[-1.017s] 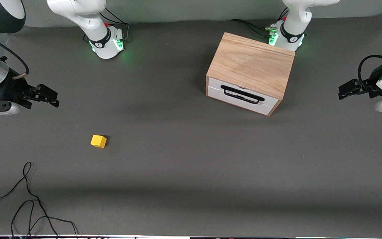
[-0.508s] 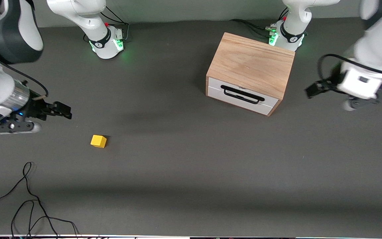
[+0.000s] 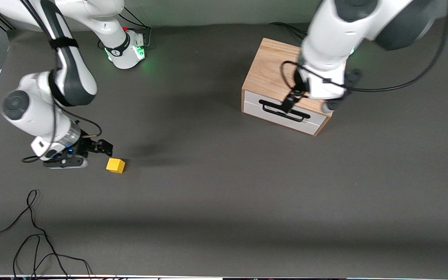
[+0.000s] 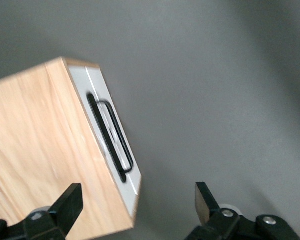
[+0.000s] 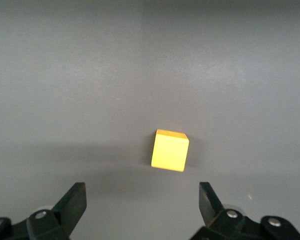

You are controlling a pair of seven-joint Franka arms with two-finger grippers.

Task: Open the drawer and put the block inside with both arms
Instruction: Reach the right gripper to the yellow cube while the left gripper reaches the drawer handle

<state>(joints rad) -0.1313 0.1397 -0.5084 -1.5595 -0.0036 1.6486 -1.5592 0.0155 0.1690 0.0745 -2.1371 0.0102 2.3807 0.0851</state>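
Fingers (image 5: 72, 202) of the right gripper (image 3: 98, 147) stand wide apart with nothing between them, and the block (image 3: 115, 165) lies on the bench (image 3: 224, 202) well below their tips, apart from both. In the right wrist view the yellow cube (image 5: 170, 150) sits clear of either finger, resting on the grey surface. The right gripper is still well above the bench, coming down toward the block, toward the right arm's end; its arm bends down sharply from the base at the top of the front view, elbow out toward the bench's edge.

Fingers (image 4: 70, 202) of the left gripper (image 3: 291, 102) are spread too, empty, one over the wooden box (image 3: 270, 70) and one out past the white front of the drawer (image 3: 282, 116). The drawer is shut, its black handle (image 3: 284, 111) just below the fingertips in the front view. The left arm reaches down over the box's top. A loose black cable (image 3: 33, 233) lies on the bench nearest the front camera.
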